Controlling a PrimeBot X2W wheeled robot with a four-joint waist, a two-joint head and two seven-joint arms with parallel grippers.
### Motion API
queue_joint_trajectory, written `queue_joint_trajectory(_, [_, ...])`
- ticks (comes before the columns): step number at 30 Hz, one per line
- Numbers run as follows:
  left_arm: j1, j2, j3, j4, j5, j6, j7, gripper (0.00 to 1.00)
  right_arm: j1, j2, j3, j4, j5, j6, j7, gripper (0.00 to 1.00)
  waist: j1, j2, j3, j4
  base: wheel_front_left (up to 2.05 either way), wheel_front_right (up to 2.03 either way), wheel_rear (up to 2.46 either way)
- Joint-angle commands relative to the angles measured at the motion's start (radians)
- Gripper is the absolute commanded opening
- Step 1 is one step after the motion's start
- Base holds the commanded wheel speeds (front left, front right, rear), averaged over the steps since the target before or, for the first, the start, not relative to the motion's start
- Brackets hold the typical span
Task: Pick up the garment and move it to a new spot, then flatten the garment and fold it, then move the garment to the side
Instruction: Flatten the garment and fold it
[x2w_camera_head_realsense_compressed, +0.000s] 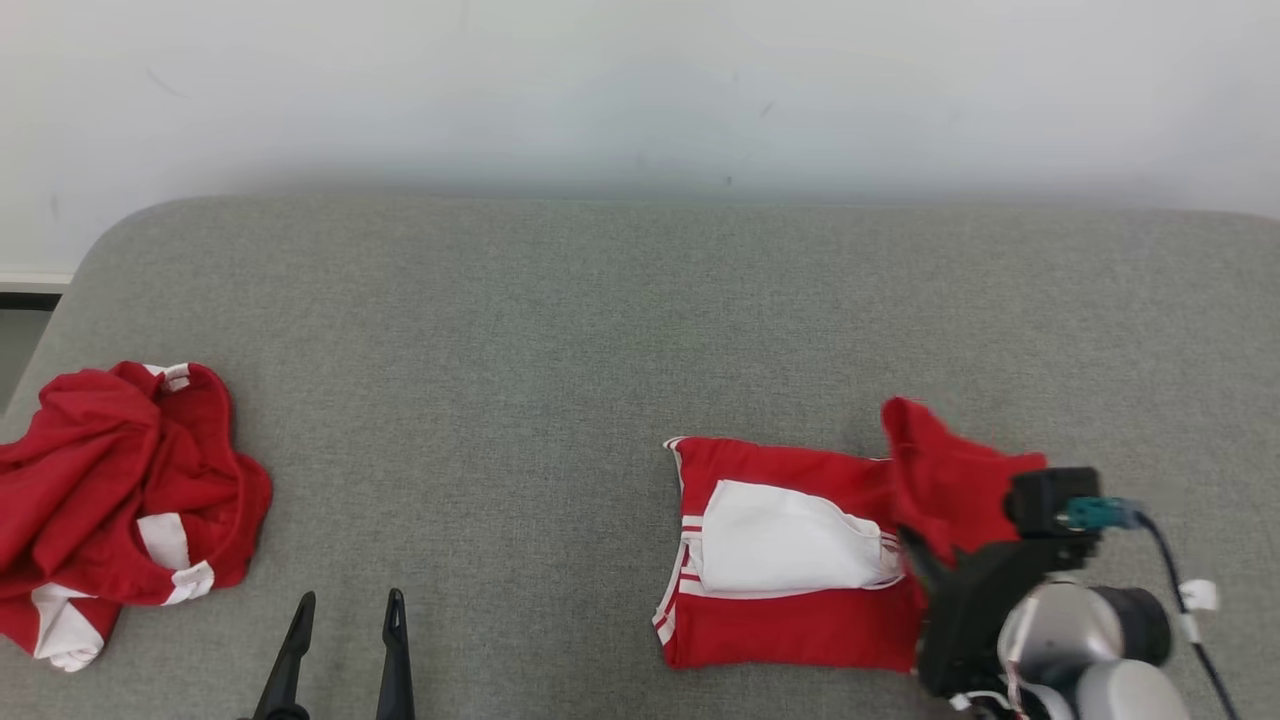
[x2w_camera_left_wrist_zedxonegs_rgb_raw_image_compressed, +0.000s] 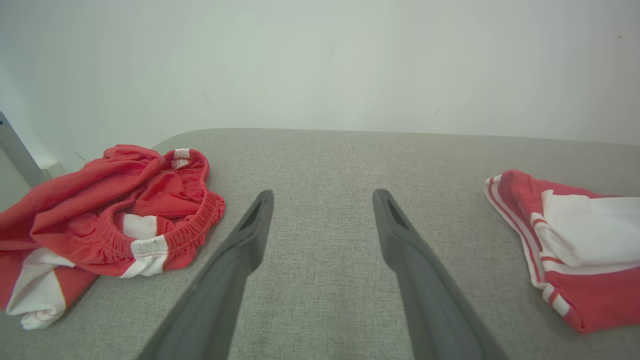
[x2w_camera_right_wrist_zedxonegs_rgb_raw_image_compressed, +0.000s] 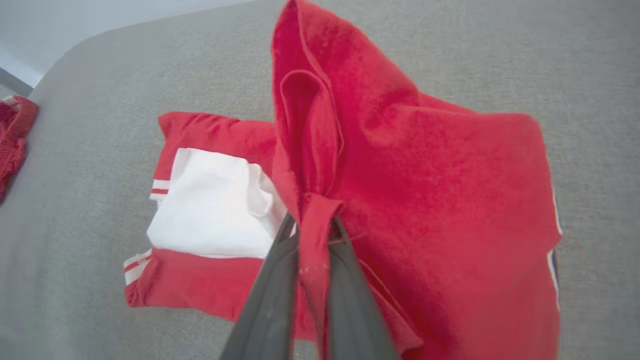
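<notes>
On the grey pad (x2w_camera_head_realsense_compressed: 560, 330), a crumpled red-and-white pile (x2w_camera_head_realsense_compressed: 120, 490) sits at 9 o'clock in the head view, by the pad's left edge. The left gripper (x2w_camera_head_realsense_compressed: 350, 600) is at 7 o'clock, just right of the pile and apart from it. Its fingers are spread and hold nothing, pointing to 12 over bare pad. In the left wrist view the pile lies at 9 o'clock of those fingers and the garment (x2w_camera_left_wrist_zedxonegs_rgb_raw_image_compressed: 575, 240) at 3 o'clock, both clear of them.

In the head view the garment, red with a white panel and white stripes, lies at 4 o'clock, well apart from the pile. Its left part lies flat and folded on the pad, white panel on top. Its right part stands up off the pad as a red flap.

The right gripper (x2w_camera_head_realsense_compressed: 925, 560) is at 4 to 5 o'clock, at the garment's right end, clenched on a bunched strip of the red cloth. In the right wrist view the pinched strip runs down between the fingers. The flap spreads from 12 to 4 o'clock, and the flat part lies at 9 to 10 o'clock of the fingertips. A white wall (x2w_camera_head_realsense_compressed: 640, 90) stands behind the pad at 12.
</notes>
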Motion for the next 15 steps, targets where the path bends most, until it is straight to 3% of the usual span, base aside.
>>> queue_joint_trajectory(1, [0.010,-0.001,-0.001,-0.002,-0.001,-0.003,-0.003,1.00,-0.018,0.002,0.032,0.015,0.015,-0.002,-0.013,0.00,0.0000,0.0000,0.001,0.004,0.00,0.00,0.00])
queue_joint_trajectory(15, [-0.020,-0.001,-0.010,0.004,-0.010,-0.001,-0.003,1.00,-0.150,0.003,0.230,0.200,0.126,-0.002,-0.088,0.00,0.0000,0.0000,0.030,0.033,0.00,0.00,0.00])
